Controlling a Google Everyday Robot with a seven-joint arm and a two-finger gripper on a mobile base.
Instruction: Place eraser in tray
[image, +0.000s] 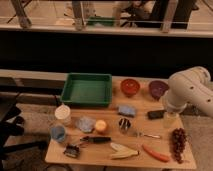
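The eraser (156, 114) is a small flat black block lying on the wooden table, right of the light-blue block (127, 110). The green tray (87, 90) sits at the back left of the table, with nothing visible inside it. My white arm comes in from the right, and my gripper (169, 118) hangs down at its end, just right of the eraser. I cannot tell whether it touches the eraser.
A red bowl (130, 87) and a purple bowl (158, 89) stand right of the tray. In front lie a white cup (62, 113), blue cup (58, 132), orange (101, 125), metal cup (124, 125), black-handled tool (93, 140), banana (123, 151), carrot (156, 153) and grapes (178, 142).
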